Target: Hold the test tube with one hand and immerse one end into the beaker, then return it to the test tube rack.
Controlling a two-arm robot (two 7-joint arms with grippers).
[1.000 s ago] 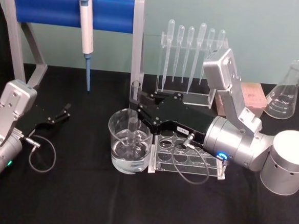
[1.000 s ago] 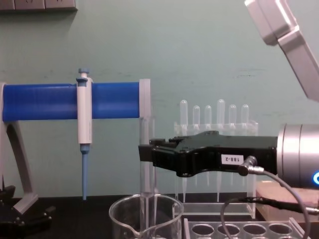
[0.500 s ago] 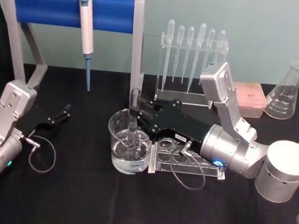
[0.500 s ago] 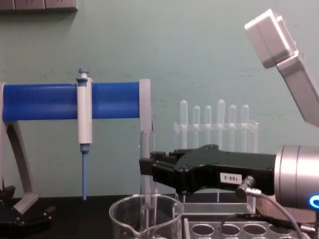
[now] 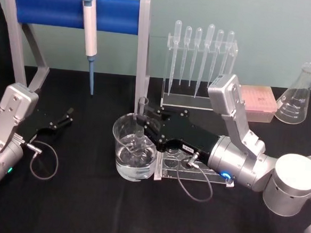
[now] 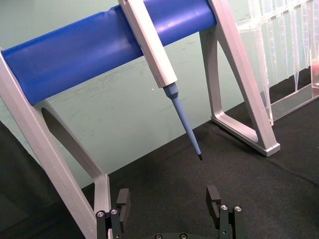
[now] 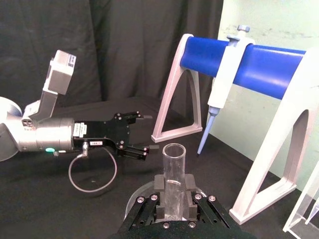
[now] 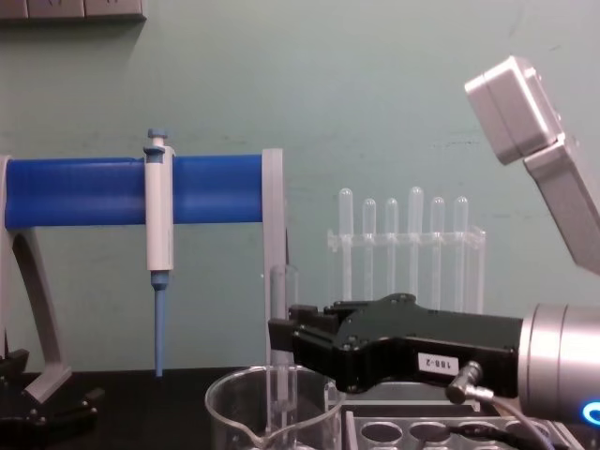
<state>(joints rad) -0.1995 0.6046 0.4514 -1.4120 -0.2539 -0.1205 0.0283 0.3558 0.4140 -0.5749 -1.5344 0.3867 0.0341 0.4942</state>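
beaker base cut off, rack partly behind right hand

Head view looks down over the table; chest view sits low and close; both share the blue stand and beaker.

**Bystanders on the bench**

A white-and-blue pipettor hangs tip down from the blue bar of a grey-legged stand at the back left of the black table. To its right, a clear acrylic holder carries six plastic pipettes, bulbs up. A pink box sits just beside the holder. A clear Erlenmeyer flask stands upright at the far right.
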